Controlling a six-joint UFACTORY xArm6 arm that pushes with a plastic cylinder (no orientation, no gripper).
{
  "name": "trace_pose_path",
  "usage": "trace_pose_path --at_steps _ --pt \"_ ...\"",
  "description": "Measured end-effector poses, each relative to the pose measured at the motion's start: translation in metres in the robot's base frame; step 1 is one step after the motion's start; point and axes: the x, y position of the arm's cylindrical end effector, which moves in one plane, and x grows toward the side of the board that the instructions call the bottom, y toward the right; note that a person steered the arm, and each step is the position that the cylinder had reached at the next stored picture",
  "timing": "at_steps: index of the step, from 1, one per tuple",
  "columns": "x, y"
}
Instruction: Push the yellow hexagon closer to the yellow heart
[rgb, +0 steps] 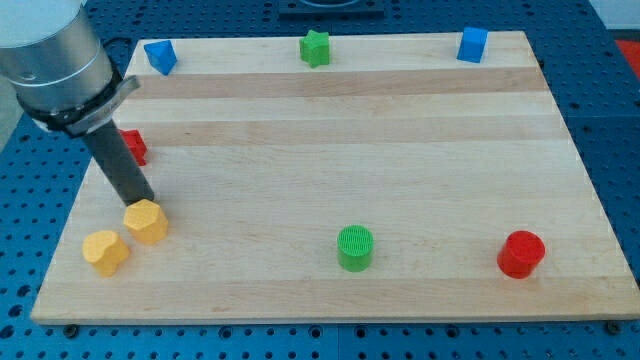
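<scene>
The yellow hexagon (146, 221) lies near the board's lower left corner. The yellow heart (105, 251) lies just below and to the left of it, a small gap apart. My tip (142, 202) sits at the hexagon's upper edge, touching or nearly touching it. The dark rod slants up to the left from there toward the grey arm.
A red block (134, 147) is partly hidden behind the rod at the left edge. A blue block (160, 56), a green star (315, 48) and a blue cube (472, 44) line the top edge. A green cylinder (354, 248) and a red cylinder (521, 253) stand near the bottom.
</scene>
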Motion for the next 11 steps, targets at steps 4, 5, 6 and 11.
trace_pose_path --at_steps 4,5,6,11 --pt "0.035 0.031" --pt "0.035 -0.008" --pt "0.035 -0.018" --pt "0.004 -0.084"
